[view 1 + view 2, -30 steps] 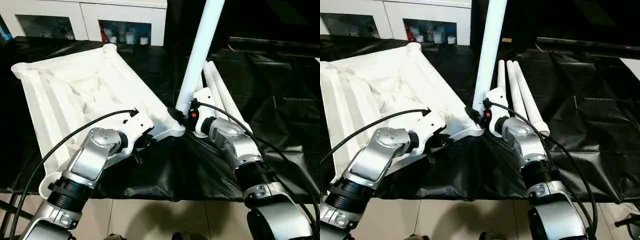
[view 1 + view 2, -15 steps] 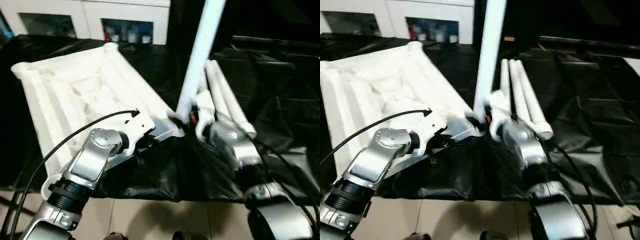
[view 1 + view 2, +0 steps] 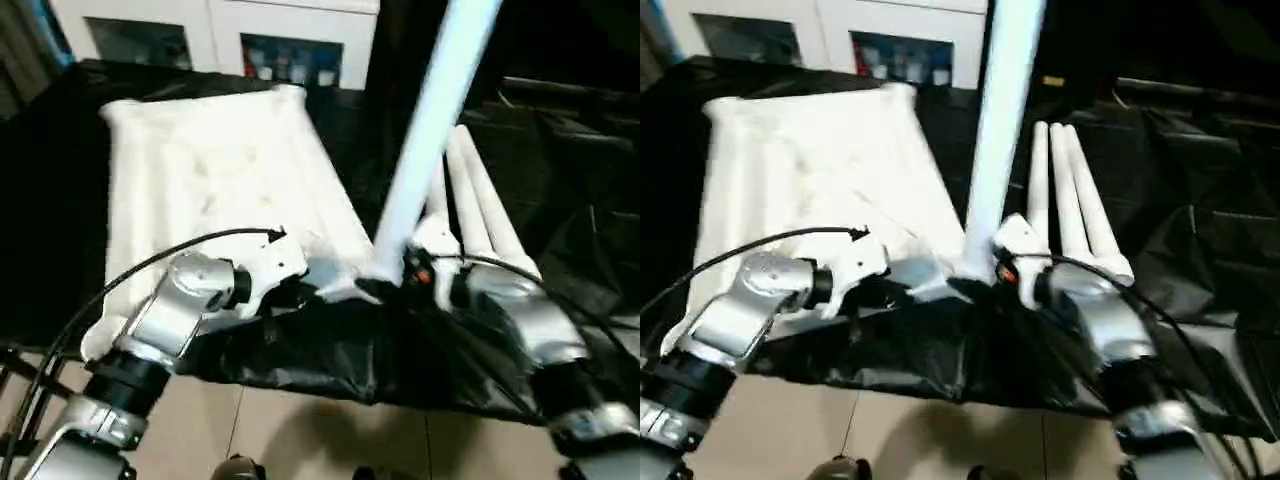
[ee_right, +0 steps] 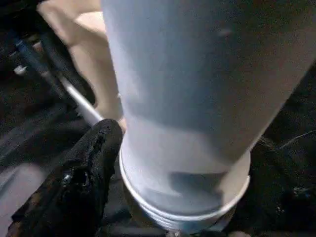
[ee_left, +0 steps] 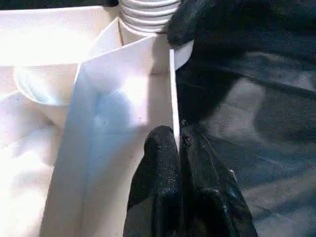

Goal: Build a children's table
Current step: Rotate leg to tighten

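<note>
One leg point(image 3: 425, 150) stands upright in the tabletop's point(image 3: 215, 170) corner, its top cut off; left gripper point(image 5: 178, 145) pinches the rim, right gripper point(image 4: 173, 163) spread around the leg.

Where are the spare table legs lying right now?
In the head views, the spare legs lie side by side on the black sheet, just right of the upright leg standing in the tabletop's near corner socket, beyond the right gripper.
</note>
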